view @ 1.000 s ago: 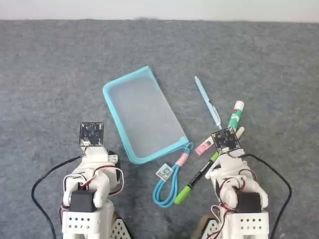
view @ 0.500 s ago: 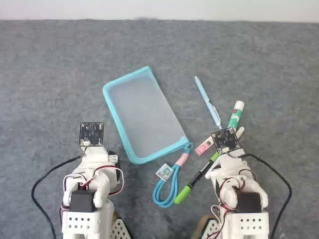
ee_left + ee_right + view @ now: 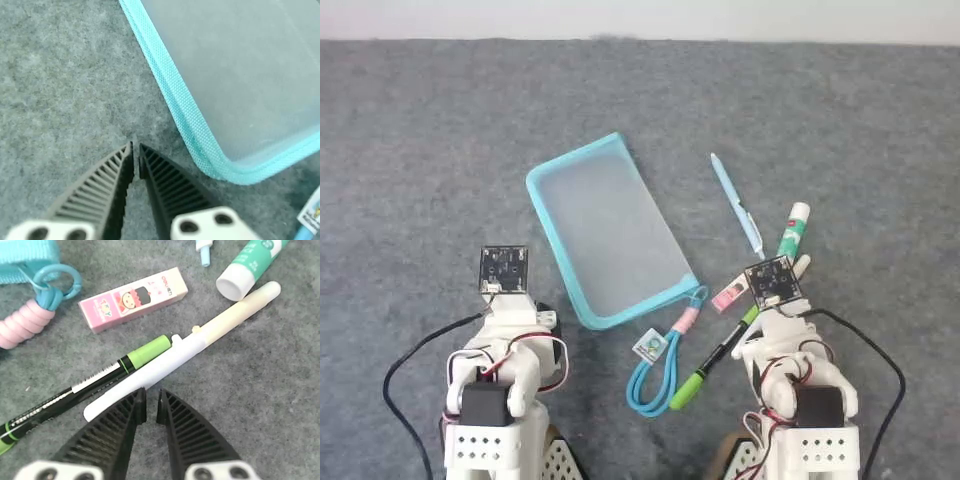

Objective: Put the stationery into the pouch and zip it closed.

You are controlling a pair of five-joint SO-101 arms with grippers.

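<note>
Grey, felt-like surface (image 3: 420,130), running to a pale strip of wall along its far edge. Black cables loop out from both arm bases at the near edge.

Task items:
- Pouch (image 3: 610,232): translucent with turquoise binding, lying flat and slantwise about the middle of the surface. Its zip ring is at the near corner. Whether the zip is open cannot be told.
- Blue lanyard (image 3: 660,370) with a pink coil, hooked to that ring and trailing toward the near edge.
- Blue pen (image 3: 737,205) and green-and-white glue stick (image 3: 792,232), on the right side of the pouch.
- Pink eraser (image 3: 134,299), green-black marker (image 3: 90,382) and white pen (image 3: 200,347), clustered just before the right arm. The marker and white pen lie touching, side by side.

Grippers:
- Left gripper (image 3: 134,150): jaws pressed together and empty, low over bare felt just beside the pouch's long edge.
- Right gripper (image 3: 150,400): jaws all but together, holding nothing, poised over the white pen.

Hazards, as judged:
- Nothing is packed yet.
- A grasp at the touching pair may catch both pens or knock one aside.
- The glue stick could roll if nudged.
- With the pouch flat and unheld, an item pushed at its mouth may shove it along the felt.
- The lanyard may snag during zipping.
</note>
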